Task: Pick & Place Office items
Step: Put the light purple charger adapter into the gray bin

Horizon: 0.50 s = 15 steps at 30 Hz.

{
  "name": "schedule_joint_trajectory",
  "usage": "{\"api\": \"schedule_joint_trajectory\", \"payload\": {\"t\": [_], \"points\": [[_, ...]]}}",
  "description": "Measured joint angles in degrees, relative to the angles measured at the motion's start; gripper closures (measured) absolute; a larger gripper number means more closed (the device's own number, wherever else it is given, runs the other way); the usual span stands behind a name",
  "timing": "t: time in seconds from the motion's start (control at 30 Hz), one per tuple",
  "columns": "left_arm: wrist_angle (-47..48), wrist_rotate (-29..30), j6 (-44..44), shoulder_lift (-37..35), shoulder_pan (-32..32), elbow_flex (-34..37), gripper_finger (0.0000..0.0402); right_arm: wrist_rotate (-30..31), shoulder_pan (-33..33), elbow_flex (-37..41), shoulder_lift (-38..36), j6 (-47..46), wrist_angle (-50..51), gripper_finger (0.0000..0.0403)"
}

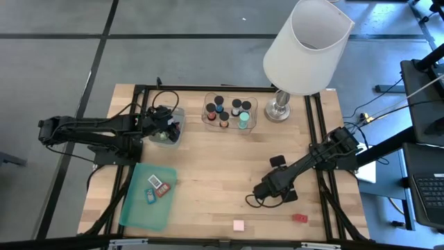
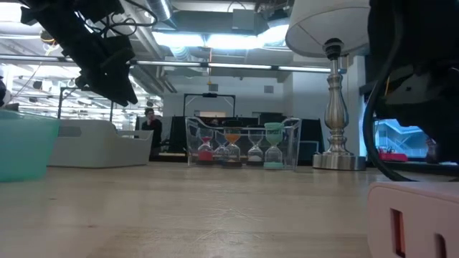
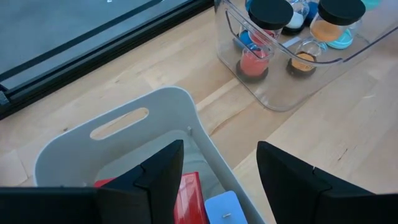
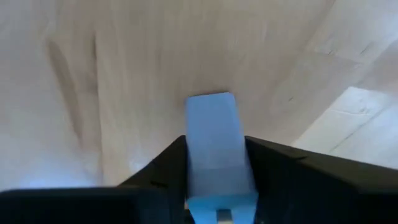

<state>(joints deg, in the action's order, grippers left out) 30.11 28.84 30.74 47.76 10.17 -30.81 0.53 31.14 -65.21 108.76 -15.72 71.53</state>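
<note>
My left gripper hangs open over a pale bin at the table's far left; its fingers stand above a red block and a blue block that lie inside. My right gripper is low over the table's near middle, shut on a blue block. A clear tray at the far middle holds several sand timers with coloured sand. A green lid near left carries a red piece and a blue piece. A pink block and a red block lie on the wood. My right gripper pinches the blue block between its two fingers. The block's far end sticks out past the fingertips, toward the wood close below. Whether that end touches the table I cannot tell.
A tall lamp with a white shade stands on a metal base at the far right, beside the clear tray. Bare wood lies between the green lid and the right gripper.
</note>
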Motion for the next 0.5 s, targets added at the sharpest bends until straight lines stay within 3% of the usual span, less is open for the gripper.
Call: {"api": "schedule_joint_trajectory", "payload": {"t": [0.3, 0.5], "points": [[0.0, 0.0, 0.0, 0.0, 0.0, 0.0, 0.0201, 1.1, -0.9, -4.0, 0.0, -7.2, 2.8, 0.0282], [-2.2, -1.8, 0.0, 0.0, 0.0, 0.0, 0.0201, 14.8, -1.9, -14.7, 0.0, -6.8, 3.3, 0.0277]]}}
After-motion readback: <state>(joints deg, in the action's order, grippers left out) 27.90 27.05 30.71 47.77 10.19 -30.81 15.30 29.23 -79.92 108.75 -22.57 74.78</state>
